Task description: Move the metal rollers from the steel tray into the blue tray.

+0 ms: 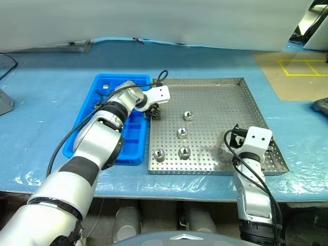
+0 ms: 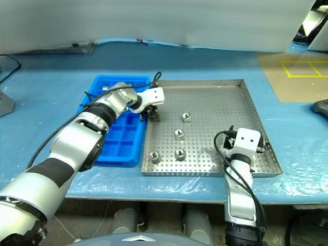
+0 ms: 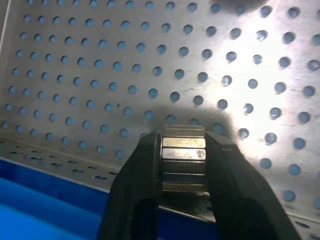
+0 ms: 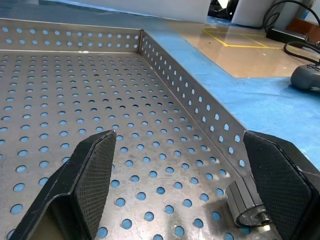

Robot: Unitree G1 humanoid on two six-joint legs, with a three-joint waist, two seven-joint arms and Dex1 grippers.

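Silver-white arms — black cables, black pincers.

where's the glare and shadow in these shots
Left wrist view: bright glare patches on the steel tray floor, dark shadow around the metal nut clamped in the left gripper. Left eye view: shine on the plastic sheet at the table edge.

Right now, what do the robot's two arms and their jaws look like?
Both arms are glossy silver-grey shells with black joint bands. A black cable loops along the left arm and another along the right arm. Each wrist ends in a white block. The left gripper has smooth black fingers; the right gripper has wedge-shaped black fingers with finely cross-hatched pads.
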